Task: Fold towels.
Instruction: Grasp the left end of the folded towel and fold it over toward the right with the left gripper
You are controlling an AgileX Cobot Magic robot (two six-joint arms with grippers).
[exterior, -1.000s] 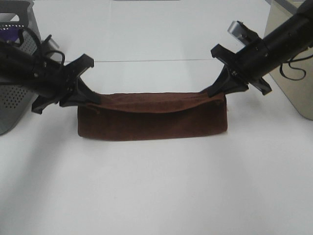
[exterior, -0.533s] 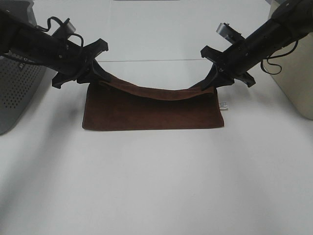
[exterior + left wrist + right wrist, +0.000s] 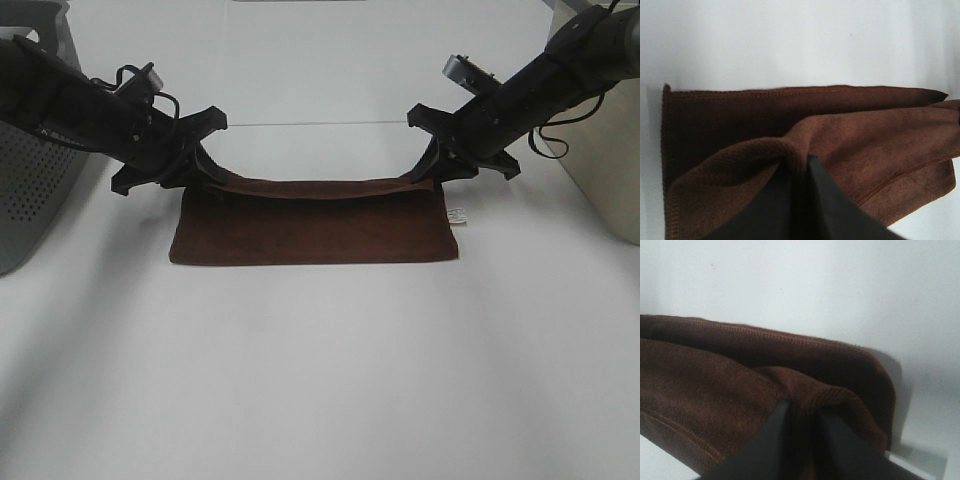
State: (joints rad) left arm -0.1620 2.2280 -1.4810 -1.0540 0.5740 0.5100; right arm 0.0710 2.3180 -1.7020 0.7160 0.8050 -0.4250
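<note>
Brown towel [image 3: 313, 232] lies doubled over, first fold landing; left gripper [image 3: 205, 176] and right gripper [image 3: 421, 176] each pinch a far corner. Next, I'd say: release, lift clear.

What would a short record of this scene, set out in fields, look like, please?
surface: white table
towel: dark reddish-brown, folded in half, long side across the exterior view
white tag: at the towel's right end
left gripper: pinching the top layer's far left corner
right gripper: pinching the top layer's far right corner
top layer: far edge slightly raised at both corners
sides: grey perforated basket left, beige container right
</note>
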